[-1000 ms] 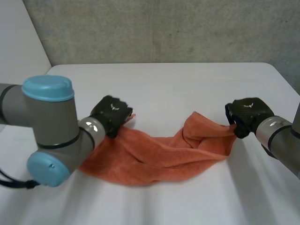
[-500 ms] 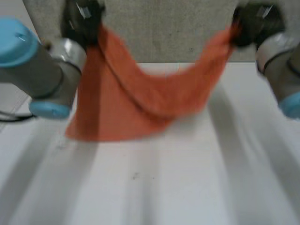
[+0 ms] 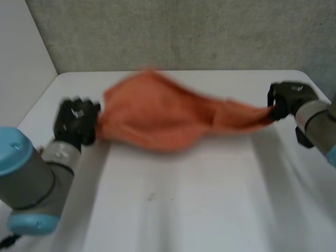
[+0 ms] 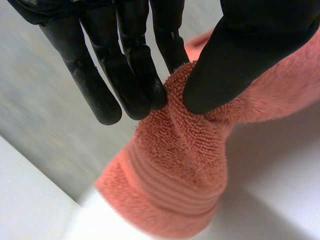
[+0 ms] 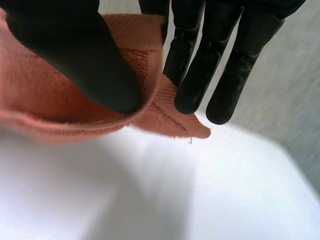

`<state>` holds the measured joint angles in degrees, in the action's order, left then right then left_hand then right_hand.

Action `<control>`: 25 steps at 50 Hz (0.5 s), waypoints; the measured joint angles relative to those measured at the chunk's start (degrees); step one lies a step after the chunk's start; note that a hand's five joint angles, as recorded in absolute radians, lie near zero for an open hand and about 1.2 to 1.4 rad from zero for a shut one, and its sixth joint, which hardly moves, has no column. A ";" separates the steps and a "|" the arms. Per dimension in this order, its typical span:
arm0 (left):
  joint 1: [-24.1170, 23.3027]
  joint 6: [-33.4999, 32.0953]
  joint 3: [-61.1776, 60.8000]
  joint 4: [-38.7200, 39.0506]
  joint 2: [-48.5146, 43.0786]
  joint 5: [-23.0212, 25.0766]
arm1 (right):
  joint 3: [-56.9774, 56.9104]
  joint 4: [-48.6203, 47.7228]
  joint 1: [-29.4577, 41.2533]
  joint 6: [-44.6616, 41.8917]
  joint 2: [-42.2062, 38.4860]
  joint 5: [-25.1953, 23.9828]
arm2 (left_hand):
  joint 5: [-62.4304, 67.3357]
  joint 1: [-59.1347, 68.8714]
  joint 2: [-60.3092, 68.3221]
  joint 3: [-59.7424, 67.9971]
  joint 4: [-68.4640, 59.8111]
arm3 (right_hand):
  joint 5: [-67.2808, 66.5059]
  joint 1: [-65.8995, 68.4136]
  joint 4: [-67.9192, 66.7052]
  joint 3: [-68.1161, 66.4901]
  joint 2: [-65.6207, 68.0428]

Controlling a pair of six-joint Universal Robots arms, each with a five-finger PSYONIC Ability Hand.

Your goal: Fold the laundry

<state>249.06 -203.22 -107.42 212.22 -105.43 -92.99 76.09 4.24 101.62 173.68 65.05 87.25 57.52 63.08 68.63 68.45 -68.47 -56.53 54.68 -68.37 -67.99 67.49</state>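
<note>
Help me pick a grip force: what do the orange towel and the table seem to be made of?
The orange towel looks like terry cloth, probably cotton: matte looped pile, with a flat ribbed woven band near its edge. The table is smooth, white and dull-finished, perhaps laminate or painted board; the look leaves that open.

The setting looks like a robotics test lab, not a home. A plain white flat-topped table stands against a rough grey concrete wall, with a smooth white wall panel on the left. Two machine arms with grey joints and light-blue caps, the left arm and the right arm, reach over the table with an orange terry-cloth towel stretched between them.
</note>
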 measured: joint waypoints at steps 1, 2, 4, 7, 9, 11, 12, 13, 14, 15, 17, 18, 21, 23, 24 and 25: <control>-0.66 0.96 -1.20 -2.12 -1.40 -0.02 | 1.46 -0.36 -0.03 -0.43 -0.78 -0.29 | 0.00 0.01 0.00 0.00 0.00 | 0.00 0.00 0.00 0.00 0.00; -1.01 1.38 -1.68 -3.50 -2.06 -0.04 | 2.07 -0.61 -0.05 -0.59 -1.04 -0.39 | 0.00 0.00 0.00 0.00 0.00 | 0.00 0.00 0.00 0.00 0.00; -1.53 1.95 -2.20 -6.22 -3.04 -0.05 | 3.26 -1.23 -0.14 -0.98 -1.41 -0.53 | 0.00 0.01 0.00 0.00 0.00 | 0.00 0.00 0.00 0.00 0.00; -2.09 2.47 -2.56 -10.71 -4.00 0.01 | 4.51 -1.98 -0.32 -1.50 -1.60 -0.61 | 0.00 0.00 0.01 0.00 0.00 | 0.00 0.00 0.00 0.00 0.00; -2.37 2.67 -2.50 -14.76 -4.04 0.16 | 5.67 -2.60 -0.64 -2.24 -1.56 -0.60 | -1.25 -0.33 -2.23 -2.19 2.17 | 0.00 0.00 0.00 0.00 0.00; -2.43 2.65 -2.23 -17.40 -3.10 0.33 | 6.63 -3.02 -0.92 -3.01 -1.41 -0.56 | -2.73 -0.78 -4.16 -4.07 4.11 | 0.00 0.00 0.00 0.00 0.00; -2.43 2.65 -2.23 -17.40 -3.10 0.33 | 6.63 -3.02 -0.92 -3.01 -1.41 -0.56 | -2.73 -0.78 -4.16 -4.07 4.11 | 0.00 0.00 0.00 0.00 0.00; -2.36 2.56 -1.88 -18.62 -1.81 0.48 | 7.42 -3.35 -1.08 -3.60 -1.24 -0.54 | -18.86 -16.56 -20.76 -19.61 19.91 | 0.00 0.00 0.00 0.00 0.00; -2.32 2.52 -1.76 -18.83 -1.40 0.52 | 7.64 -3.44 -1.11 -3.73 -1.19 -0.53 | -23.23 -20.26 -24.09 -23.86 24.25 | 0.00 0.00 0.00 0.00 0.00; -2.22 2.42 -1.51 -19.17 -0.53 0.65 | 8.04 -3.65 -1.16 -3.96 -1.10 -0.52 | -30.20 -27.82 -31.16 -30.57 31.08 | 0.00 0.00 0.00 0.00 0.00; -1.99 2.26 -0.90 -19.37 0.92 1.03 | 8.79 -4.12 -1.20 -4.26 -0.96 -0.50 | -33.02 -29.05 -33.54 -33.24 33.75 | 0.00 0.00 0.00 0.00 0.00; -1.87 2.20 -0.63 -19.39 1.40 1.28 | 9.04 -4.32 -1.21 -4.32 -0.94 -0.51 | -33.63 -29.05 -34.27 -33.85 34.32 | 0.00 0.00 0.00 0.00 0.00; -1.06 1.95 0.74 -19.36 3.21 3.06 | 10.33 -5.66 -1.20 -4.49 -0.92 -0.56 | -34.81 -29.05 -35.67 -35.22 35.71 | 0.00 0.00 0.00 0.00 0.00; -0.42 1.86 1.24 -19.40 3.77 4.05 | 10.82 -6.20 -1.19 -4.51 -0.92 -0.60 | -34.81 -29.05 -35.69 -35.22 35.75 | 0.00 0.00 0.00 0.00 0.00; -0.42 1.86 1.24 -19.40 3.77 4.05 | 10.82 -6.20 -1.19 -4.51 -0.92 -0.60 | -34.81 -29.05 -35.69 -35.22 35.75 | 0.00 0.00 0.00 0.00 0.00; 1.57 1.72 2.00 -19.68 4.62 6.58 | 11.57 -6.99 -1.20 -4.52 -0.91 -0.67 | -34.91 -29.05 -35.90 -35.22 35.79 | 0.00 0.00 0.00 0.00 0.00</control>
<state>250.63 -201.50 -105.42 192.54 -100.81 -86.41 87.67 -2.75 100.43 169.16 64.14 86.57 22.61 34.03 32.73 33.23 -32.68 -56.53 54.68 -68.37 -67.99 67.49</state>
